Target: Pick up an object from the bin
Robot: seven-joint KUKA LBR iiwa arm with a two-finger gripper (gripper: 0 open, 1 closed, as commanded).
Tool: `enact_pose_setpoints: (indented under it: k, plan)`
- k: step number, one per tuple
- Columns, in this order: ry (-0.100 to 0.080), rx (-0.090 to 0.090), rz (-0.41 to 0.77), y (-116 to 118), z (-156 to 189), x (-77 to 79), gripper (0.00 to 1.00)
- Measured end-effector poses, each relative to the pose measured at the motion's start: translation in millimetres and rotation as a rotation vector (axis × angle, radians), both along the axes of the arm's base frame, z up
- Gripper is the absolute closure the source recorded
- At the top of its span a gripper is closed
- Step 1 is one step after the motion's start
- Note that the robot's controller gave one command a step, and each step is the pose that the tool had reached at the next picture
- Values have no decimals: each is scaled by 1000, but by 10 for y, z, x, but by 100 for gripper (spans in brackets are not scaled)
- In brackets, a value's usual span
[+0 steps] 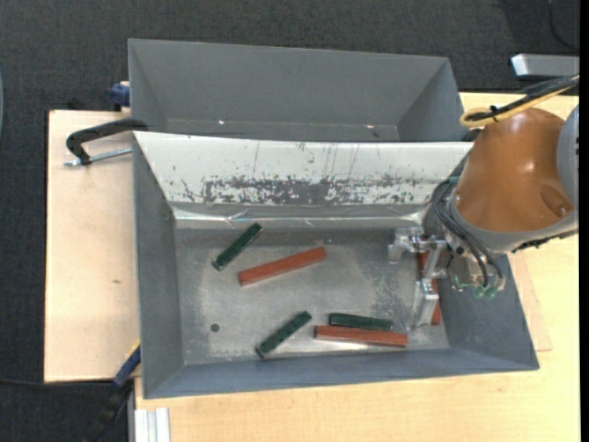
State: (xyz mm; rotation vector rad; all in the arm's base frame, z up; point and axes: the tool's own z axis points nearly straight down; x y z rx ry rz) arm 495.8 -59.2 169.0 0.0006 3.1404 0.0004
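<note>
the gripper (429, 288) is open at a slim red-brown bar (435, 315) near the bin's (156, 274) right wall, its long axis running top to bottom.

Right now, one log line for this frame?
gripper: low, at right wall of bin | nearest: red bar, green bar, side by side at front | grasp: not confirmed

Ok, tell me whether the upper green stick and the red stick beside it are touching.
Apart. The camera view shows a strip of bare bin floor between the upper green stick and the red stick.
</note>
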Motion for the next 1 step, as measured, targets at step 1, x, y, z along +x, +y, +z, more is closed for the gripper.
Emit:
enact_pose_setpoints:
  k: [1]
  plan:
    - [-5, -2, 70, 263, -378, 100, 0]
